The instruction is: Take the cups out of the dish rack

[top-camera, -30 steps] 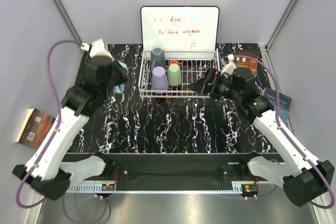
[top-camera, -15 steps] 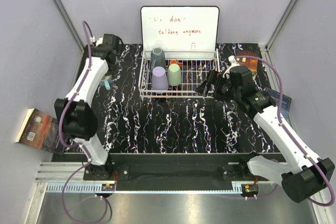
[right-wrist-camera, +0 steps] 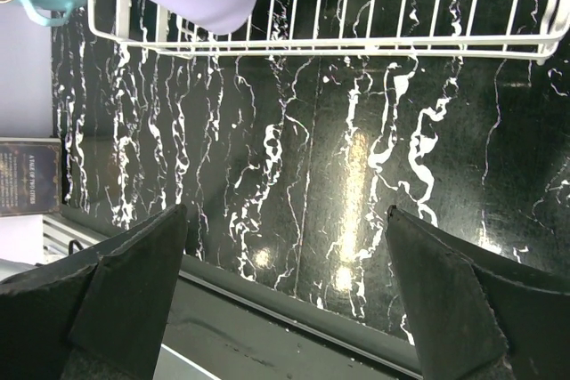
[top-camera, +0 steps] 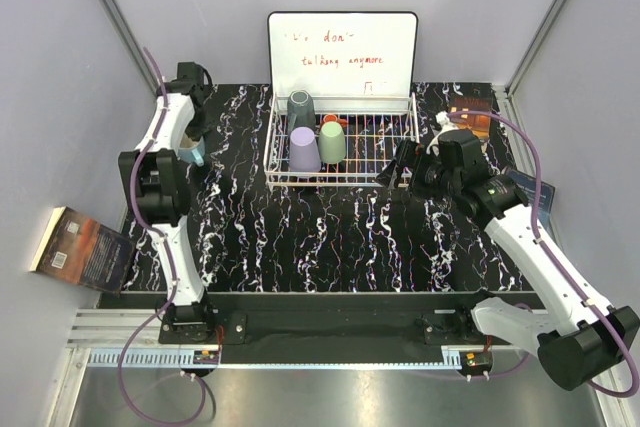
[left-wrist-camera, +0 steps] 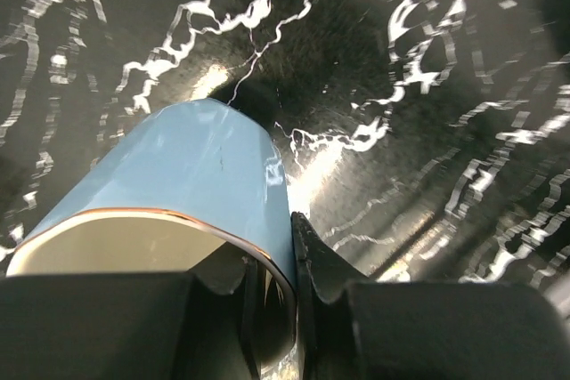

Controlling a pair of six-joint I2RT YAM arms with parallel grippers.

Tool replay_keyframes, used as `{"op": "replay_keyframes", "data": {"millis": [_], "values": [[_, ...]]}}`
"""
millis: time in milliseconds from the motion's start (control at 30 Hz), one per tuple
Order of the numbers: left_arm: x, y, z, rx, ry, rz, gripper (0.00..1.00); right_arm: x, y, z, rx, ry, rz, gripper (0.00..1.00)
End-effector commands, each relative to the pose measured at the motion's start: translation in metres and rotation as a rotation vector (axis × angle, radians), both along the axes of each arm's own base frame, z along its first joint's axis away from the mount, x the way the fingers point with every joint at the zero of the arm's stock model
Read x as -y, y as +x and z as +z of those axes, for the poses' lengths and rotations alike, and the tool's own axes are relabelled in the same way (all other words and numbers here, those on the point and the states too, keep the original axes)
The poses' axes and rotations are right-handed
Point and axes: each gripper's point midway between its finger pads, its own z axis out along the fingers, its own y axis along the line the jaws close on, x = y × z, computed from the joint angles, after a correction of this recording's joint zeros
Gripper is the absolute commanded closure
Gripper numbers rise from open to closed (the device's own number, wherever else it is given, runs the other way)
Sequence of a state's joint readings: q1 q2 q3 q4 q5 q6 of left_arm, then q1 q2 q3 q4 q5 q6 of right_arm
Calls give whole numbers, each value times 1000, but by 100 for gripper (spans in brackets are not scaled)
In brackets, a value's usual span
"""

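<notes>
1. Left wrist view showed my left pincer (left-wrist-camera: pixel 267 269) pinching the rim of the light blue mug (left-wrist-camera: pixel 178 175), with one finger inside the mouth and one outside.
2. In the top view this mug (top-camera: pixel 193 153) was at the far left part of the table (top-camera: pixel 330 237), well apart from the dish rack (top-camera: pixel 340 183).
3. I judged that the step in hand was to put this mug down. I could not tell whether its bottom touched the surface.
4. The next move called for lowering it until it stood, then spreading the fingers and rising straight, so that the rim was not dragged.
5. My right pincer (top-camera: pixel 393 169) was spread wide and held nothing, just beside the near right part of the rack.
6. In the rack stood the dark grey cup (top-camera: pixel 301 107), the lilac cup (top-camera: pixel 304 149), the pale green cup (top-camera: pixel 333 142) and the small orange cup (top-camera: pixel 333 119).
7. The surface was black with white veins and glossy, so I thought a cup could slide on it.
8. Pale walls closed the room. A whiteboard (top-camera: pixel 342 52) with red writing stood behind the rack, and a book (top-camera: pixel 75 242) lay at the left.
</notes>
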State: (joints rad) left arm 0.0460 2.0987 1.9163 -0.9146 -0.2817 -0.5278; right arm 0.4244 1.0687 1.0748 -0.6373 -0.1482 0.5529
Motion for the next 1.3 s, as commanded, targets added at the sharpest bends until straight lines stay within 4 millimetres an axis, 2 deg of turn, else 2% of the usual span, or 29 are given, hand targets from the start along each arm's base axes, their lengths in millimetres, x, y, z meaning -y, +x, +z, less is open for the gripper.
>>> {"op": "replay_keyframes", "data": {"millis": [0, 100, 267, 433, 633, 667, 767, 1067, 1267], "values": [[-3, 26, 17, 91, -38, -6, 100, 7, -3, 2, 10, -34, -3, 0], [-5, 28, 7, 83, -79, 11, 100, 10, -3, 1, 9, -44, -9, 0], [-7, 38, 8, 98, -95, 0, 100, 9, -3, -2, -4, -41, -15, 0], [-9, 34, 3, 73, -91, 6, 100, 10, -7, -9, -21, -37, -17, 0], [-16, 28, 21, 98, -57, 8, 97, 11, -10, -11, -28, -31, -27, 0], [-16, 28, 23, 102, -57, 6, 100, 11, -10, -11, -25, -29, -27, 0], [-16, 30, 29, 112, -59, -10, 100, 11, -11, -12, -24, -25, -29, 0], [-10, 20, 0, 35, -86, -27, 100, 13, -19, -11, -25, -10, -37, 0], [-10, 14, -12, 2, -96, -18, 100, 16, -23, -12, -28, -13, -39, 0]]}}
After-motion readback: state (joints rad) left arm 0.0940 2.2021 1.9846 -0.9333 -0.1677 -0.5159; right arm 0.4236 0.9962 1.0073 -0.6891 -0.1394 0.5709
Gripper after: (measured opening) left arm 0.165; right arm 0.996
